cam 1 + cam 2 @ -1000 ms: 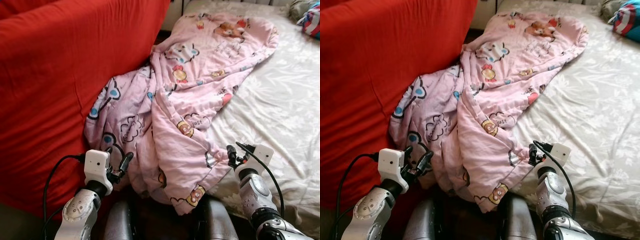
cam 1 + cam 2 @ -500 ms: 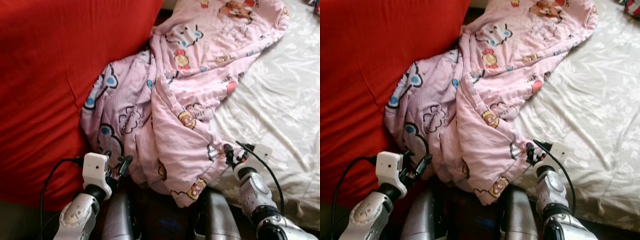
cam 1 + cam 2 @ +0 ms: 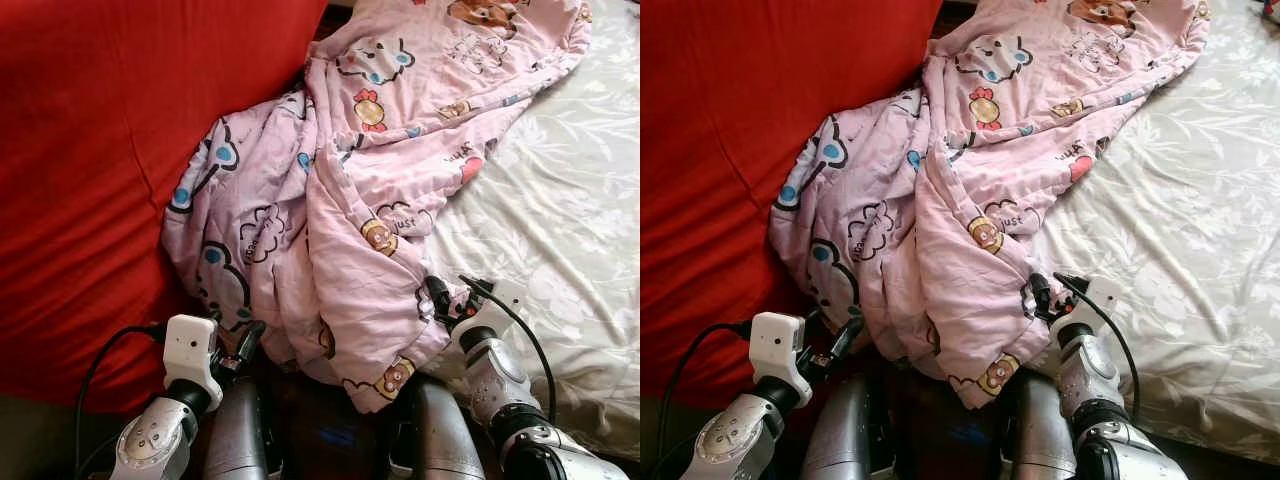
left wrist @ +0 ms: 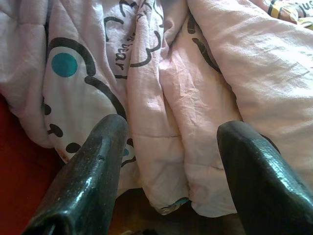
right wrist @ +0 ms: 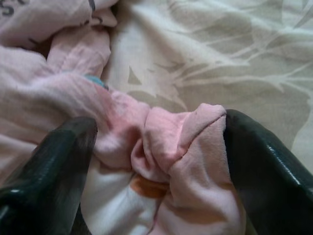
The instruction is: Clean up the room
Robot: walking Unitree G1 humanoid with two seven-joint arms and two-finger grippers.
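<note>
One pink quilt [image 3: 380, 190], cartoon print. One red cover [image 3: 110, 150] at left. One bed sheet [image 3: 560, 230], pale, leaf pattern. Two grippers: left gripper [image 3: 240, 345], right gripper [image 3: 440, 300]. Two black fingers [image 4: 93, 171] on left gripper, spread, quilt folds between them, not pinched. Two black fingers [image 5: 264, 176] on right gripper, bunch of quilt edge between them. Two dark rounded robot legs [image 3: 240, 440] at bottom of view.

Left claw [image 4: 168, 147] raised, fingers spread wide. Right claw [image 5: 159, 147] forward, fingers open around bunched fabric.
</note>
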